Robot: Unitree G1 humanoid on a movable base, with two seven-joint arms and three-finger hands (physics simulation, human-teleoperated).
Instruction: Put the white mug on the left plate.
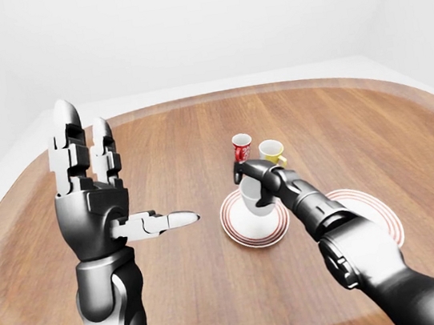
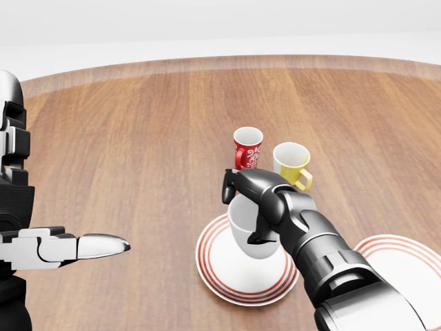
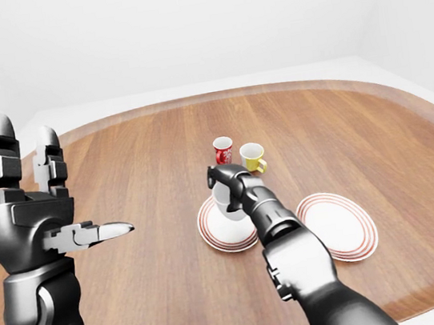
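Observation:
The white mug (image 2: 244, 231) is held in my right hand (image 2: 242, 207), whose fingers close round its rim and side. It sits over the middle of the left plate (image 2: 219, 279), a white plate with red rings; I cannot tell if it touches the plate. The right plate (image 2: 406, 258) lies to the right, partly hidden by my right forearm. My left hand (image 1: 99, 187) is raised at the left of the views, fingers open and upright, thumb pointing right, holding nothing.
A red patterned mug (image 2: 247, 147) and a yellow mug (image 2: 292, 164) stand just above the left plate, close to my right hand. The round wooden table (image 2: 124, 138) has a raised rim. White walls lie beyond it.

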